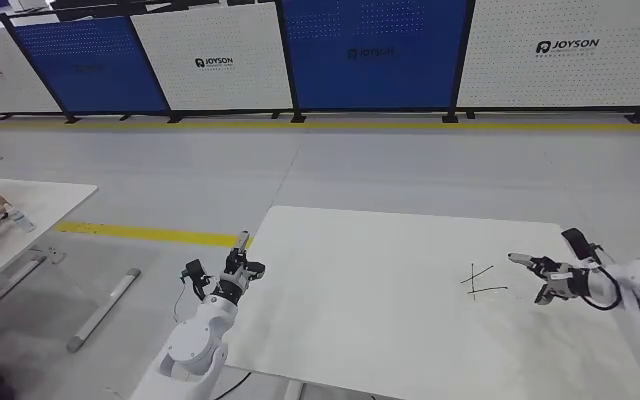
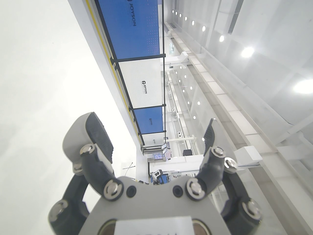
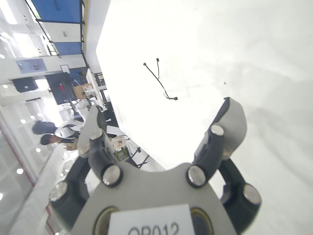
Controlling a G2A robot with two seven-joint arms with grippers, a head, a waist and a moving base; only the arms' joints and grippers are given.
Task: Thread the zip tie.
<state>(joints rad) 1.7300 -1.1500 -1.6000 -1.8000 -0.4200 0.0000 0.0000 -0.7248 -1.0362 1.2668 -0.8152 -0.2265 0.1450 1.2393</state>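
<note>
Top view: the black zip ties [image 1: 483, 283] lie crossed in a small heap on the white table [image 1: 380, 300], toward its right side. The right gripper [image 1: 530, 278] hovers just beside them, at the table's right edge. The left gripper [image 1: 240, 252] sits at the far left edge, well apart from the ties.

Left wrist view: the left gripper [image 2: 151, 121] has its fingers [image 2: 99, 133] spread wide with nothing between them. The bare tabletop [image 2: 36, 74] runs along one side.

Right wrist view: the right gripper [image 3: 159, 105] is also spread open and empty, and it is aimed at the zip ties [image 3: 160, 81]. These are thin dark straps overlapping one another, with small square heads at their ends. I cannot tell for certain whether there are two or three.

Handling, as a judgement: the ties look very light, springy and smooth. They lie flat against the table, so they will probably skid or flick away under a glancing touch. A pinch on the strap close to a head should steady the lock. The other gripper would then hold the tail near its tip so it stays stiff enough to feed through.
</note>
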